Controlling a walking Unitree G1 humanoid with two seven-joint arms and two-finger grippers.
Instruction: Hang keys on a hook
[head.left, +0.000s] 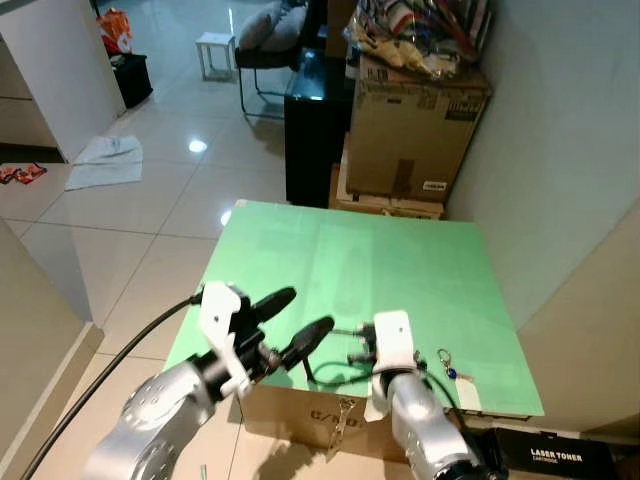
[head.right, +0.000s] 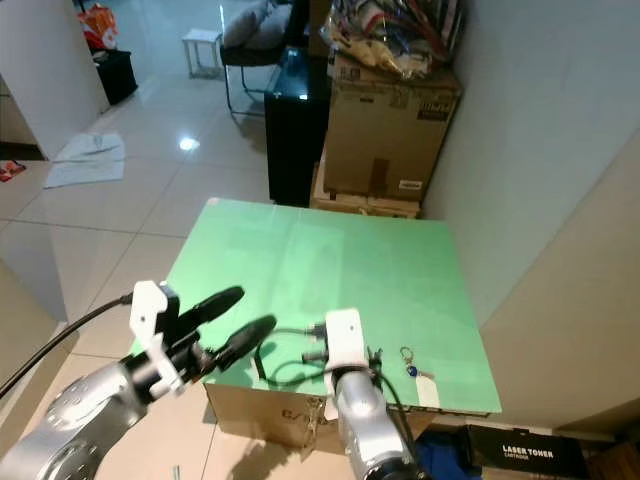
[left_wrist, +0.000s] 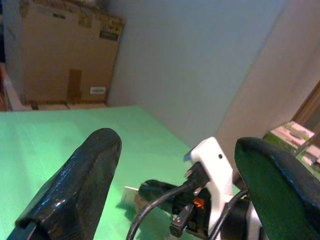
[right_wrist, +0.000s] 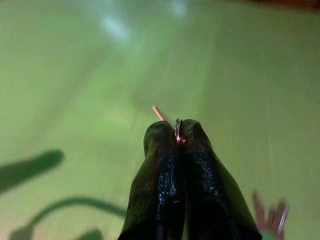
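Two silver arms reach over the near edge of a flat green tabletop (head.left: 340, 260) that sits on a cardboard box base. Most of the green surface lies bare ahead of the grippers, out to its far edge. Beyond that edge stand a black cabinet (head.left: 315, 125) and a stack of brown cardboard boxes (head.left: 410, 135), close to the table. A pale wall (head.left: 560, 150) runs along the right side, just beside the table's right edge. To the left, glossy white floor tiles (head.left: 150, 200) spread wide, with a white cloth (head.left: 105, 162) lying well apart from the table.

The left gripper (head.left: 295, 320) hangs over the near left corner, its arm angled in from the lower left with a black cable trailing behind. Its two long black fingers (left_wrist: 80, 185) stand wide apart, nothing between them, pointing across toward the right arm.

The right gripper (right_wrist: 177, 132) is over the near middle of the table, its arm rising from below with the white wrist block (head.left: 392, 340) uppermost. Its fingers are pressed together, pinching a thin metal ring at their tips, with a small red sliver showing just beside it.

A small set of keys on a ring with a blue piece and a white tag (head.left: 452, 378) lies on the green surface near the near right corner, just right of the right wrist.
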